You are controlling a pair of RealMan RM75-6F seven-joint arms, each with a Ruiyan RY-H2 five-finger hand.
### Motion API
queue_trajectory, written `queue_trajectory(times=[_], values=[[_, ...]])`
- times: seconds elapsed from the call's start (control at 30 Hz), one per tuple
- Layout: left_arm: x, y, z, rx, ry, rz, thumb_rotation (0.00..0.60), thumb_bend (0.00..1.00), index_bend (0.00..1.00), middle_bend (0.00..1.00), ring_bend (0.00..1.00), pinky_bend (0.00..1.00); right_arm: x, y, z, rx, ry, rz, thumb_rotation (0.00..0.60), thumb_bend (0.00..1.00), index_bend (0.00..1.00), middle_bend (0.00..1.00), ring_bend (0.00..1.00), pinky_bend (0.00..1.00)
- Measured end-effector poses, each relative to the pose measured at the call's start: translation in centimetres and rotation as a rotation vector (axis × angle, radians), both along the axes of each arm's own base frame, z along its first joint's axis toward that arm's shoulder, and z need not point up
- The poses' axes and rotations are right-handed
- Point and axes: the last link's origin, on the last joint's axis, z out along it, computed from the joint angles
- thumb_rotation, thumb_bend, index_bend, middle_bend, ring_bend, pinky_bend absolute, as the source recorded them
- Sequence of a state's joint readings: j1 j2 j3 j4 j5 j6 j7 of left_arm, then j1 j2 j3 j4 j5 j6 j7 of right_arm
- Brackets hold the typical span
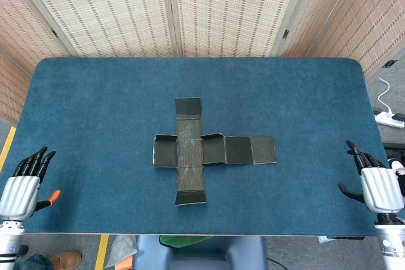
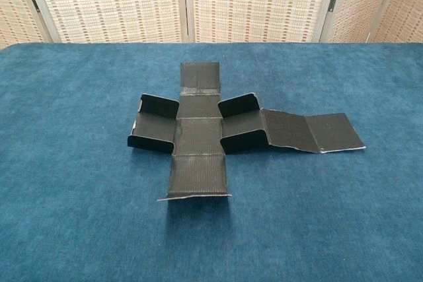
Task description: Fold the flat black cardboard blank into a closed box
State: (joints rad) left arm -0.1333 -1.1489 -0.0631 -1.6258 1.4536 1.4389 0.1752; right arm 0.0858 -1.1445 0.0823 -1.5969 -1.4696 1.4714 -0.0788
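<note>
Black cardboard, cut as a cross-shaped blank (image 1: pixel 201 150), lies near the middle of the blue-covered table (image 1: pixel 95 105), a little nearer the front edge than the back one. It is not perfectly flat: the chest view shows small side tabs on the left panel (image 2: pixel 153 127) and on the panel just right of the centre standing up along their creases, while the long right arm of the cross (image 2: pixel 310 131) lies down on the cloth and the outer ends of the front and back panels are raised off it. Nothing is folded into a wall yet, so I judge the task to be at its start.

Both hands wait at the front corners, well apart from the blank. The left hand (image 1: pixel 24 184) sits by the front-left corner with its fingers extended and close together, holding nothing. The right hand (image 1: pixel 373 181) sits by the front-right corner, fingers apart, thumb out to the side, also empty. Parked there, they leave the blank unobstructed for both cameras and reachable from either side.

A central placement probably suits two-handed folding, with one hand pinning the middle panel while the other lifts a flap.
</note>
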Motion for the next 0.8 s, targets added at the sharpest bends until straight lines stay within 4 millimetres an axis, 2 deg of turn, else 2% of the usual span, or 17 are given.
queue_trajectory(times=[0.57, 0.8], values=[[0.1, -0.6, 0.2, 0.05, -0.035, -0.041, 0.6, 0.22, 0.1, 0.11, 0.1, 0.14, 0.3, 1.1, 0.4, -0.002, -0.051, 0.008, 0.6, 0.11, 0.02, 0.23, 0.26, 0.44], [-0.3, -1.0, 0.4, 0.055, -0.037, -0.027, 0.6, 0.22, 0.1, 0.11, 0.1, 0.14, 0.7, 0.8, 0.0, 0.029, -0.066, 0.0, 0.6, 0.11, 0.02, 0.21, 0.32, 0.54]])
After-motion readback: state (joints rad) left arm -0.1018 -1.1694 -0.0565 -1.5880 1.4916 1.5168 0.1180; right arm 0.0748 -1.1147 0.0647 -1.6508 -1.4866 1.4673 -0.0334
